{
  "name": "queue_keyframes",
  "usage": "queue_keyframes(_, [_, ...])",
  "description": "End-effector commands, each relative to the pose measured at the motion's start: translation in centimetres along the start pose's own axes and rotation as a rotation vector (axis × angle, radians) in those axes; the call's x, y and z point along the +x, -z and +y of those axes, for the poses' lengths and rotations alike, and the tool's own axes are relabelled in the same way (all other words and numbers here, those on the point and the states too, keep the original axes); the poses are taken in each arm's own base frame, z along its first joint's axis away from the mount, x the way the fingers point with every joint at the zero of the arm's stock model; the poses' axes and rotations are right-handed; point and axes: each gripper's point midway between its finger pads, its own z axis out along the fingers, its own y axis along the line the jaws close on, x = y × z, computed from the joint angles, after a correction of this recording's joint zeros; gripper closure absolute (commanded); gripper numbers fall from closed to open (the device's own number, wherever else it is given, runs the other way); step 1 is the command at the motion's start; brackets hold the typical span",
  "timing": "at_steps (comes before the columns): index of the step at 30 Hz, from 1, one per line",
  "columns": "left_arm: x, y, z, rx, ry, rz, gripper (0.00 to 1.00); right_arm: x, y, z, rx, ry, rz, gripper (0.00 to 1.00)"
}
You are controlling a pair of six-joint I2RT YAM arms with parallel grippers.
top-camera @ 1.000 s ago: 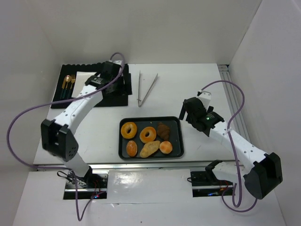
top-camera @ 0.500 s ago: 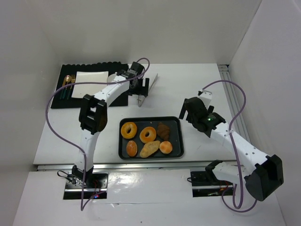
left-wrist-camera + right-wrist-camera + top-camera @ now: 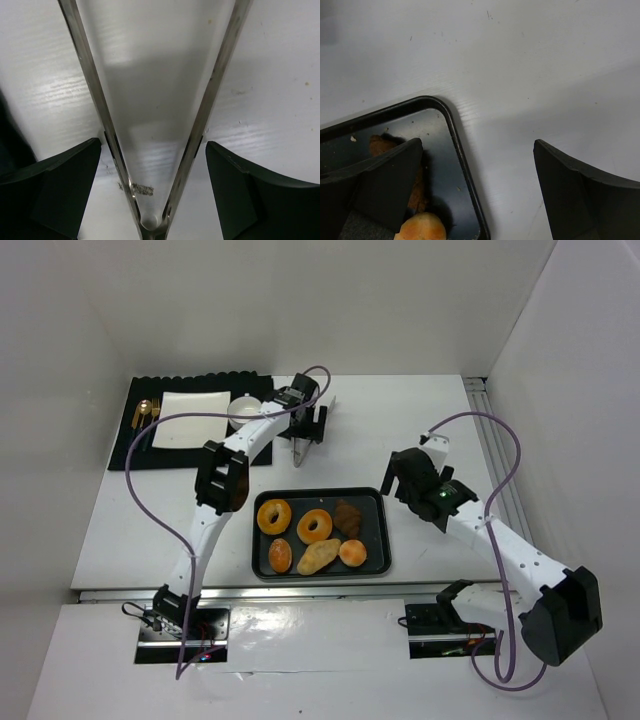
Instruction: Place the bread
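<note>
Hovers left fingers (image 3: 60, 185) spread astride far-edge tongs (image 3: 92, 90), right fingers (image 3: 375, 185) spread over tray (image 3: 460, 150) corner, both apart from the bread (image 3: 315, 526).

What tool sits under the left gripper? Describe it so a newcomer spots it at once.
On the white table, look beyond the far rim of the black tray, to the right of the dark mat. Metal tongs lie there, straddled by the open left gripper: a slim steel V, unlike the gold cutlery on the mat.
</note>
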Motion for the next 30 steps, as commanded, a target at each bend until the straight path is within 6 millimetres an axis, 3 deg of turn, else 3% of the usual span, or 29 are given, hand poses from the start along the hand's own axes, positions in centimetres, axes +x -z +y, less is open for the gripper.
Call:
queue_keyframes(1, [-2.2,0.0,0.1,-0.02,-0.04,-0.069,0.01,-0.4,-0.5,0.5,-0.006,0.0,-0.03,0.01])
queue_keyframes(2, [-1.9,-1.1,0.3,-0.03,-0.04,-0.067,0.02,-0.4,-0.5,0.5,-0.006,0.0,-0.03,0.01])
queue_keyframes(4, [-2.6,-1.3,0.6,-0.05,-0.046,-0.09,0.04,-0.3,-0.7,0.5,-0.001,0.005,-0.024,0.01])
queue_keyframes(6, [-1.9,-2.2,0.7,-0.055,-0.058,-0.072,0.09,-0.4,-0.7,0.6,-0.006,0.01,-0.03,0.01])
queue_keyframes(9, [-2.0,-1.7,-0.1,-0.035,-0.065,-0.077,0.26,-1.0,-0.6,0.9,-0.016,0.01,-0.044,0.01])
queue_keyframes(10, [-2.8,-0.7,-0.2,-0.03,-0.071,-0.097,0.4,-1.0,-0.6,0.9,-0.016,0.019,-0.044,0.01])
queue_keyframes(12, [-3.3,0.8,-1.7,-0.01,-0.087,-0.123,0.54,-1.5,-0.4,1.0,-0.014,0.013,-0.057,0.01])
queue_keyframes(13, [-4.3,1.9,-1.9,-0.002,-0.083,-0.152,0.61,-1.7,-0.5,1.2,-0.015,0.012,-0.058,0.01])
queue_keyframes(14, [-6.1,4.9,-2.8,0.021,-0.082,-0.219,0.66,-1.7,-0.5,1.2,-0.015,0.012,-0.058,0.01])
queue_keyframes(17, [-9.0,10.8,-4.3,0.092,-0.078,-0.34,0.7,-2.1,-0.3,1.4,-0.02,0.007,-0.065,0.01])
queue_keyframes(18, [-10.0,15.2,-4.8,0.117,-0.076,-0.407,0.7,-1.9,-0.3,1.3,-0.016,0.002,-0.059,0.01])
queue_keyframes(20, [-10.4,18.6,-4.8,0.144,-0.074,-0.449,0.7,-1.9,-0.3,1.3,-0.016,0.002,-0.059,0.01])
queue_keyframes(21, [-11.3,22.6,-4.8,0.173,-0.07,-0.507,0.68,-2.1,-0.1,1.3,-0.02,-0.002,-0.065,0.01])
queue_keyframes(22, [-10.7,23.9,-5.0,0.196,-0.077,-0.498,0.68,-2.1,-0.1,1.3,-0.02,-0.002,-0.065,0.01])
queue_keyframes(24, [-7.7,24.7,-5.0,0.216,-0.091,-0.406,0.68,-2.3,-0.1,1.4,-0.025,-0.007,-0.071,0.01])
queue_keyframes(25, [-6.8,26.7,-5.1,0.249,-0.087,-0.399,0.66,-2.5,0.1,1.4,-0.03,-0.012,-0.077,0.01])
queue_keyframes(26, [-5.2,27.1,-5.2,0.249,-0.099,-0.363,0.65,-2.5,0.1,1.4,-0.03,-0.012,-0.077,0.01])
queue_keyframes(27, [-2.4,25.9,-5.0,0.245,-0.113,-0.289,0.65,-2.5,0.1,1.4,-0.03,-0.003,-0.078,0.01])
queue_keyframes(28, [-1.3,26.1,-4.6,0.241,-0.114,-0.273,0.63,-2.5,0.1,1.4,-0.03,-0.003,-0.078,0.01])
queue_keyframes(29, [-0.1,28.2,-4.8,0.258,-0.115,-0.282,0.61,-2.8,0.2,1.5,-0.034,-0.008,-0.084,0.01])
queue_keyframes(30, [2.8,27.3,-5.0,0.257,-0.127,-0.221,0.59,-2.8,0.2,1.5,-0.034,-0.008,-0.084,0.01])
